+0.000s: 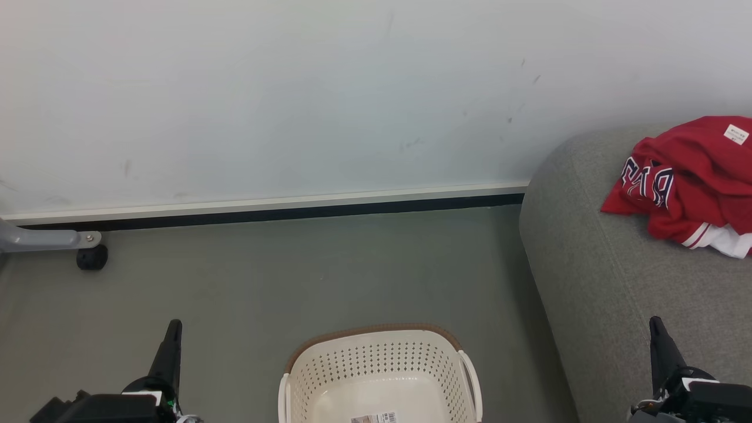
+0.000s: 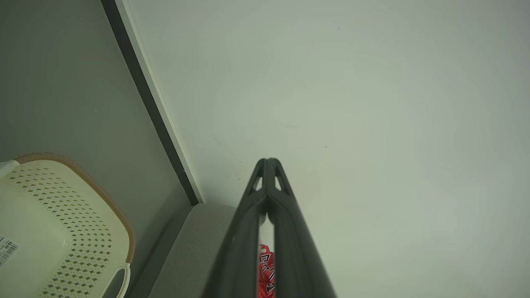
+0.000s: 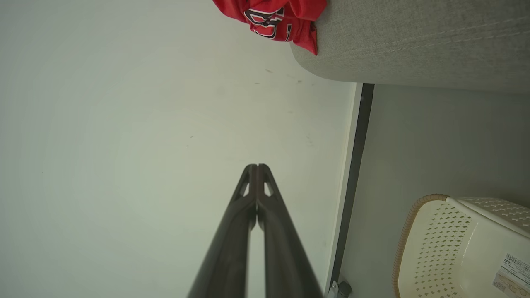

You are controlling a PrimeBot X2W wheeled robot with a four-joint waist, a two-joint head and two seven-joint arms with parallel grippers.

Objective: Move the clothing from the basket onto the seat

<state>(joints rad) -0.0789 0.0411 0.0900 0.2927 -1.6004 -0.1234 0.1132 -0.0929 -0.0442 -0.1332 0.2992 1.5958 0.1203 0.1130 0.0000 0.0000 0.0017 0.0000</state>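
Both grippers are shut tight, fingers pressed together with nothing between them: the left gripper (image 1: pixel 174 324) hangs over bare floor (image 1: pixel 264 276) to the left of the laundry basket (image 1: pixel 376 330), and the right gripper (image 1: pixel 655 322) hangs over the front of the grey sofa (image 1: pixel 587 264). The red jerseys (image 1: pixel 693 176), one showing navy lettering and a strip of white fabric below it, lie bunched on the sofa's top, well apart from the basket. What shows of the basket's inside is bare plastic with a barcode sticker (image 1: pixel 376 418) on its floor.

Judging from that, the moving looks finished and the step in hand is a check. To do it well, look into the near end of the basket, which the head view cuts off, before calling it empty. In the right wrist view a red fold reaches the sofa's rounded edge on the wall side, so I judge a nudge further onto the cushion would guard against a slide.

Room is generous. Open floor runs from the basket to the skirting board (image 1: pixel 264 205) and the pale wall (image 1: pixel 294 88). The sofa's curved side stands just right of the basket's handle, so a right-arm sweep should rise first. A grey frame leg with a black caster (image 1: pixel 92 257) sits far left, well clear.
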